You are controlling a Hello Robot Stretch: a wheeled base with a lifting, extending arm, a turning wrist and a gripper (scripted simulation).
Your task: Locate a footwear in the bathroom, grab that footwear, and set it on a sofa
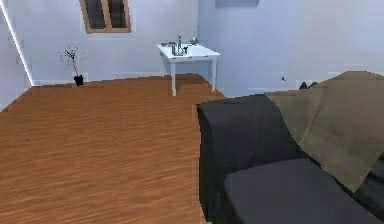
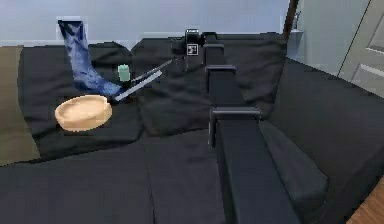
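While the arm [image 2: 235, 140] reaches over the dark sofa [image 2: 310, 120], a blue boot [image 2: 78, 55] sits at the end effector [image 2: 130, 89], above a tan bowl [image 2: 83, 112]; I cannot tell whether the end effector holds anything.

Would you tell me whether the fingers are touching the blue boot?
Cannot tell. In the arm side view the fingers end by the toe of the blue boot, with no plain contact or gap.

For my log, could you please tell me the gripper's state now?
Gripper: cannot be told; blue boot on the sofa at its far end.
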